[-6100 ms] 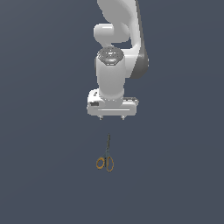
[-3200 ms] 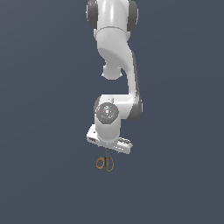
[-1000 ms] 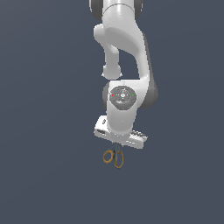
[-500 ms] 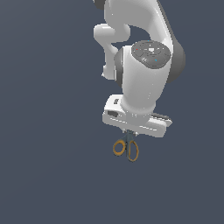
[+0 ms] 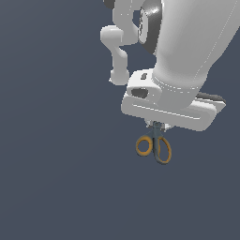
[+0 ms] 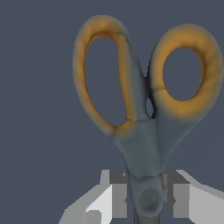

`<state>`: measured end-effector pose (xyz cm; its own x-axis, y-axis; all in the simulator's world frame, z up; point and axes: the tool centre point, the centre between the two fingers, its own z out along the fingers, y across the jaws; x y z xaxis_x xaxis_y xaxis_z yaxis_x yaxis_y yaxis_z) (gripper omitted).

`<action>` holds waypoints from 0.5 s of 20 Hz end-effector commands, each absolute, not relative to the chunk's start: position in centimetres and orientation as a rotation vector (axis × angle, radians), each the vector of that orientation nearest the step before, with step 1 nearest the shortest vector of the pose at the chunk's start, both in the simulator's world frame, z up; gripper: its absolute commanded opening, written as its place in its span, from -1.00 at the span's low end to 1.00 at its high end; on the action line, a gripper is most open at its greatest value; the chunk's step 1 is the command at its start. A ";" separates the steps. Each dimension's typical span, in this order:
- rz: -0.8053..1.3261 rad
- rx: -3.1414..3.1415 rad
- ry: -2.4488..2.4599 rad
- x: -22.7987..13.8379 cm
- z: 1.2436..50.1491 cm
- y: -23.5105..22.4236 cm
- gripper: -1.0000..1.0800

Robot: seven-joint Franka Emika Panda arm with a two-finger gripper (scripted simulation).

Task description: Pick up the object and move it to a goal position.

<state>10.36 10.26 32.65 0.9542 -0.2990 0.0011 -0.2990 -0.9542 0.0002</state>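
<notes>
Pick looks done: my gripper (image 6: 146, 199) has its jaws closed down narrow on the scissors (image 5: 155, 146), pinching them at the pivot w/ a finger (image 6: 117, 194) on each side. In the exterior view they hang right under my palm, a bit right of scene centre, touching nothing else I can see. What's left is the carry to the goal pos; no goal marker visible in either view, so can't say how far off. Long axis runs roughly vertical: orange loop handles (image 6: 144, 74) point down, away from me, blades up btwn my fingers and mostly hidden.
</notes>
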 end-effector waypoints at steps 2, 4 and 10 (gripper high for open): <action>0.001 3.105 -0.476 10.5 35.2 11.2 -1.00; 0.001 3.105 -0.476 10.6 36.4 11.6 -1.00; 0.000 3.105 -0.475 10.9 39.1 12.7 -1.00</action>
